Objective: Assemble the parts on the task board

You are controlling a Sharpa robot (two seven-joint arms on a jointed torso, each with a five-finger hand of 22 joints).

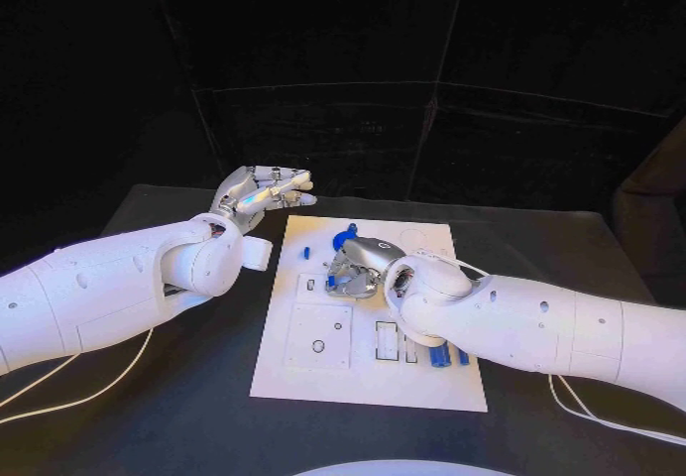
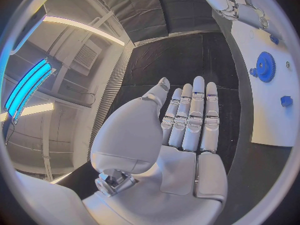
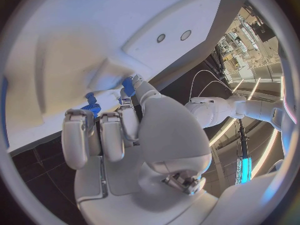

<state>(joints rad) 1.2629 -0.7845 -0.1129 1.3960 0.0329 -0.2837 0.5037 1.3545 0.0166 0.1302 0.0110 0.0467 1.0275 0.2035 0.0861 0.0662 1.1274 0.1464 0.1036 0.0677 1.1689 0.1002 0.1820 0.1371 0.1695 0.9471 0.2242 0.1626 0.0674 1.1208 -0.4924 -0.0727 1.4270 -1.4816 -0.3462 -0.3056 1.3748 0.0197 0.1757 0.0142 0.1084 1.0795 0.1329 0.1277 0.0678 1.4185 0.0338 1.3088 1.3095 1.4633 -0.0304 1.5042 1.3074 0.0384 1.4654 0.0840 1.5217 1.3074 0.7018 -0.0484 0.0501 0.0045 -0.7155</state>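
Several blue parts point(image 1: 437, 354), right hand point(image 1: 355, 270) over board point(image 1: 322, 372)

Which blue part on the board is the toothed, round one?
The blue gear near the board's far end, just beyond the right hand. It is round with teeth; the other blue parts are small pegs and blocks.

Readable text: none on any surface.
Task board point(image 1: 317, 372): white plate with dark outlines of rectangles and small circles, no letters or numbers that can be made out.
Blue parts point(image 2: 266, 66): plain, no markings legible.
Arms and hands: no brand name, label or number can be read on the white shells or the silver fingers.
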